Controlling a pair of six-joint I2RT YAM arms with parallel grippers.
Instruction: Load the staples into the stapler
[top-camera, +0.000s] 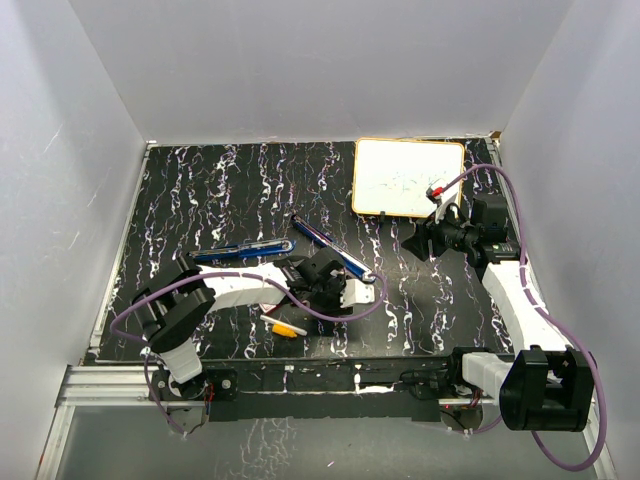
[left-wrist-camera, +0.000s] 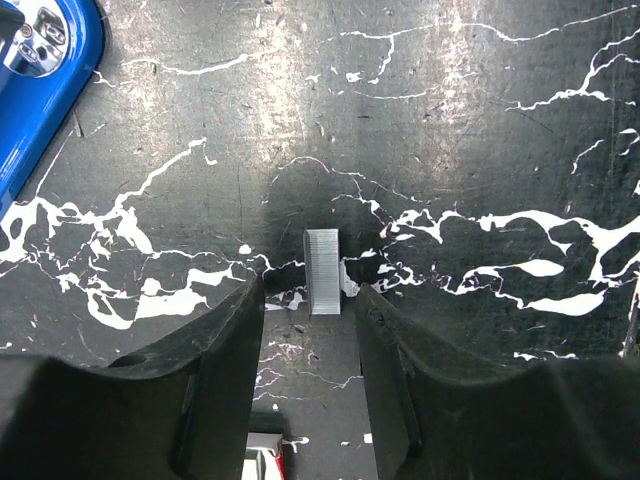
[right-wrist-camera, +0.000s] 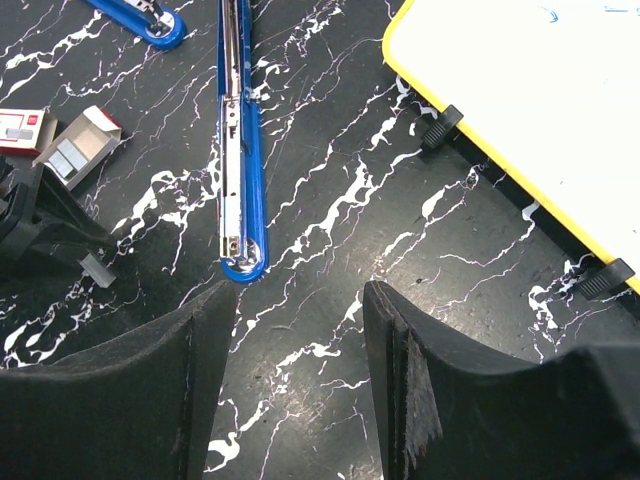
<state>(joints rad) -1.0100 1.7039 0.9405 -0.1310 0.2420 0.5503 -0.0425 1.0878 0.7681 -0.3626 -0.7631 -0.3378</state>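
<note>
A short silvery strip of staples (left-wrist-camera: 322, 268) lies flat on the black marbled table. Its near end sits between the fingertips of my left gripper (left-wrist-camera: 312, 290), which is open with a gap on each side. From the right wrist view the strip (right-wrist-camera: 97, 268) shows just off the left gripper's tip (right-wrist-camera: 45, 228). The staples' small cardboard box (right-wrist-camera: 78, 146) lies open beside its red-and-white sleeve (right-wrist-camera: 24, 128). The blue stapler (right-wrist-camera: 240, 150) lies swung open, its metal channel up, and its other arm (top-camera: 245, 250) spreads to the left. My right gripper (right-wrist-camera: 300, 310) hovers open and empty, near the stapler's rounded end.
A yellow-framed whiteboard (top-camera: 408, 178) stands at the back right, close to the right gripper (top-camera: 420, 240). A yellow-and-white marker (top-camera: 285, 325) lies near the table's front edge, below the left gripper (top-camera: 328, 290). White walls enclose the table on three sides.
</note>
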